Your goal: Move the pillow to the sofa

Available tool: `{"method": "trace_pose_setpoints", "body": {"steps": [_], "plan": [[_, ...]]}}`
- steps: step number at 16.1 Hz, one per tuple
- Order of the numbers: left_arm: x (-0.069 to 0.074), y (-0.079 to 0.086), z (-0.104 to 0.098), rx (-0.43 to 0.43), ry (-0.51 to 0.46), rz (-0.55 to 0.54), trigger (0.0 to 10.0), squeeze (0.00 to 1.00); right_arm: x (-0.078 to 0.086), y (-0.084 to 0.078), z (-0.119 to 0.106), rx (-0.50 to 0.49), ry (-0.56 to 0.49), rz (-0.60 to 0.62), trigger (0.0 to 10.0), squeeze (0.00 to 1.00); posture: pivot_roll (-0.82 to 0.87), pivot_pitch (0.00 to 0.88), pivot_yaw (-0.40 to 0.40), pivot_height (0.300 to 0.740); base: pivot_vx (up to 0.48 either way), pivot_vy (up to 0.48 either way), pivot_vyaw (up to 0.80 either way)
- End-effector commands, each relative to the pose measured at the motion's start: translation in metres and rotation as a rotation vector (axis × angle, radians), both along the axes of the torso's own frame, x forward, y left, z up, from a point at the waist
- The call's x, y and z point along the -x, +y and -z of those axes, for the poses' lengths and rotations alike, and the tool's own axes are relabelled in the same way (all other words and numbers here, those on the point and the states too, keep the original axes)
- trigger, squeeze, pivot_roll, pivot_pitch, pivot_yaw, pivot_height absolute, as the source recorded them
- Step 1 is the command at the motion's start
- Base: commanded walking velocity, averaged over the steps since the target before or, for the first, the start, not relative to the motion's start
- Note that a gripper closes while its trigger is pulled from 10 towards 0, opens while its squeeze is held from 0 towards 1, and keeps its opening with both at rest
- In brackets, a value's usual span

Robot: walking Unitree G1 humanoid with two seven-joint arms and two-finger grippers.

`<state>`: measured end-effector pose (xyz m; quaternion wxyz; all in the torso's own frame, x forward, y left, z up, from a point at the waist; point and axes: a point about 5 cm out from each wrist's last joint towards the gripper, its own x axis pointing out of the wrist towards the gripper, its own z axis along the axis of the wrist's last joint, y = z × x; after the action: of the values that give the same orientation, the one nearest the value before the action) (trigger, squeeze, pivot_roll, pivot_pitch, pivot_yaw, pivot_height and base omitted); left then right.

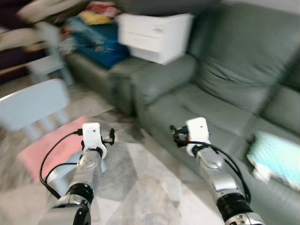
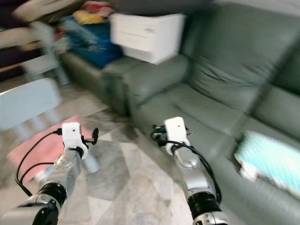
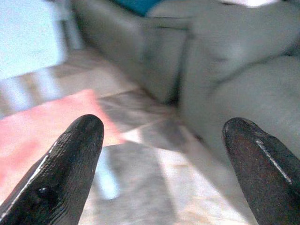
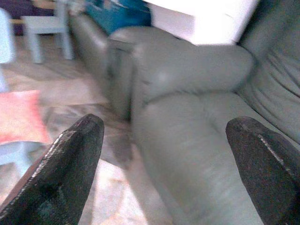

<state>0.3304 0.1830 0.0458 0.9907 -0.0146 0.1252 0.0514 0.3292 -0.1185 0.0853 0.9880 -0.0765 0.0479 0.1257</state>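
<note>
A pink pillow point(image 1: 51, 147) lies low at the left, apparently on the seat of a small light-blue chair point(image 1: 33, 105). The grey-green sofa point(image 1: 220, 93) fills the right half of the blurred head views. My left gripper point(image 3: 164, 136) is open and empty, hovering just right of the pink pillow point(image 3: 42, 126) and pointing toward the sofa's armrest. My right gripper point(image 4: 164, 136) is also open and empty, held in front of the sofa's seat cushion point(image 4: 187, 140). Neither gripper touches the pillow.
A teal and white cushion point(image 1: 276, 159) rests on the sofa seat at the far right. A white box sits on the sofa's armrest, next to a second couch piled with clothes and a blue bag point(image 1: 101, 40). Another small chair point(image 1: 47, 61) stands far left. Pale tiled floor point(image 1: 140, 187) lies between my arms.
</note>
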Motion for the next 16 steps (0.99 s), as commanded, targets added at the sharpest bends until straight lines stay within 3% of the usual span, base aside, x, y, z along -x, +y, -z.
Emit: {"method": "trace_pose_setpoints", "body": {"steps": [1,10,16], "plan": [[-0.0029,0.0012,-0.0055,-0.015,-0.028,-0.008,10.0,0.00,0.0009,0.0055,-0.0001,-0.008,-0.002,-0.025,10.0,0.00,-0.07,0.000,0.023,0.740,0.000,0.000,0.80],[-0.0020,-0.0011,-0.0042,0.025,-0.031,0.015,10.0,0.00,0.0014,0.0069,-0.0008,-0.006,-0.007,-0.044,10.0,0.00,-0.07,0.000,0.017,0.740,0.000,0.000,0.78],[-0.0017,0.0009,-0.0046,0.049,-0.040,0.025,10.0,0.00,0.0000,0.0072,-0.0034,-0.008,-0.019,-0.048,10.0,0.00,-0.07,0.000,0.017,0.740,0.000,0.000,0.00]]}}
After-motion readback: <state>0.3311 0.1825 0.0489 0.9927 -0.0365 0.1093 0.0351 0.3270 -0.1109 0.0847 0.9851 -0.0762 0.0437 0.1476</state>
